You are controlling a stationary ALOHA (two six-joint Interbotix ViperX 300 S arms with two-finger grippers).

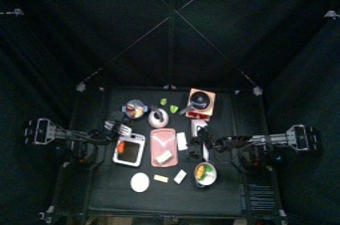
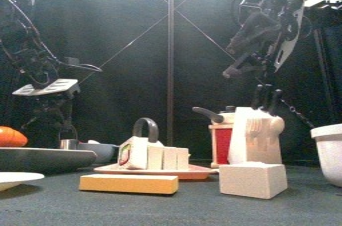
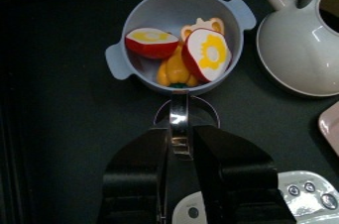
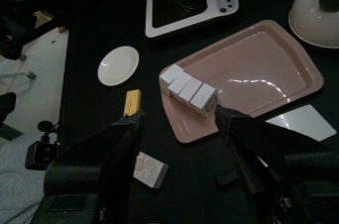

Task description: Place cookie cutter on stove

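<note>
Two grippers on hand, the left with a hold on the cutter; approach step judged already done.

Left gripper: jaws drawn close together above a grey bowl of toy fruit, with a small shiny metal piece at their tips (gripped, not merely lying beneath). Pink tray: table centre, carrying white blocks. Stove: just left of the tray, an orange item on its top. Right gripper: jaws spread wide, empty, hanging to the right of the tray. Cookie cutter: the shiny metal piece at the left gripper's tips. Next move, by estimate, called for carrying the cutter to the stove.
</note>
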